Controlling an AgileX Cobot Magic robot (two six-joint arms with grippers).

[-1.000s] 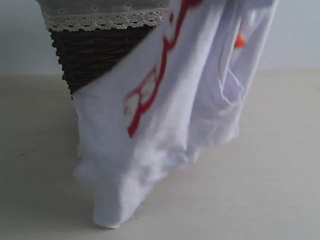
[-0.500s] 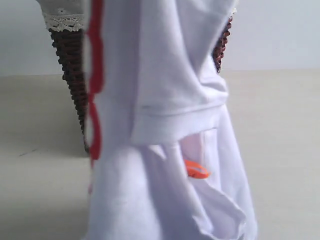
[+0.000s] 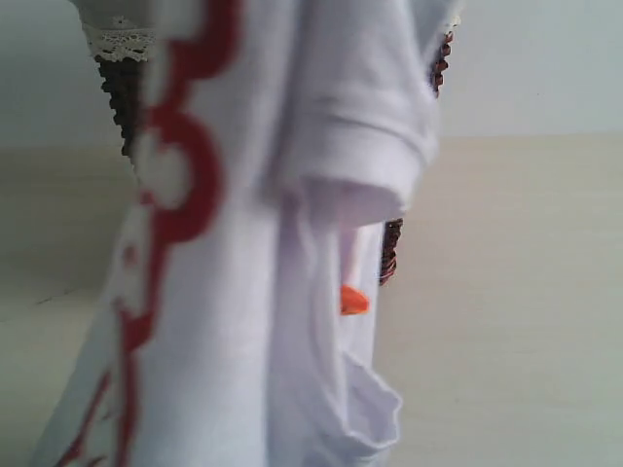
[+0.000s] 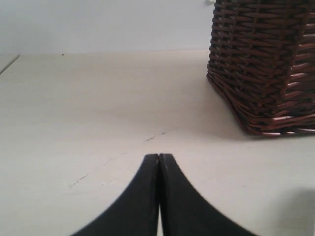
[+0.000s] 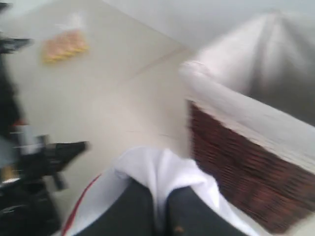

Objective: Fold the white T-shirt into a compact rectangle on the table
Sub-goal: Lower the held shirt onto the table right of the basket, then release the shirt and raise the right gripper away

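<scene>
Table [image 3: 526,292] is pale beige and matte, with a few dark specks and faint scuffs just ahead of the left claw [image 4: 159,158]. That claw sits low over bare tabletop, tips pressed together, nothing in them. Further back on the same top stands a dark brown wicker basket [image 4: 266,64] with a grey cloth liner [image 3: 115,39] folded over its rim, lace along the edge. Behind it is a plain pale wall [image 3: 535,58]. The right wrist view also shows a small yellow-orange thing [image 5: 64,45] lying on the table well away from the basket, too blurred to name. The T-shirt [image 3: 243,292] hangs in the air right in front of the exterior camera, covering most of the basket. It's bunched into long vertical folds, white, soft-focus. Fuzzy white lettering [image 3: 185,156] outlined in thick red runs down its left side, a sleeve hem [image 3: 389,146] crosses near the top, and a small orange tag [image 3: 353,300] pokes out lower down. Its bottom runs out of frame, so contact with the table can't be told. The right claw [image 5: 160,196] is up beside the basket rim, pinching a fold of the shirt.
</scene>
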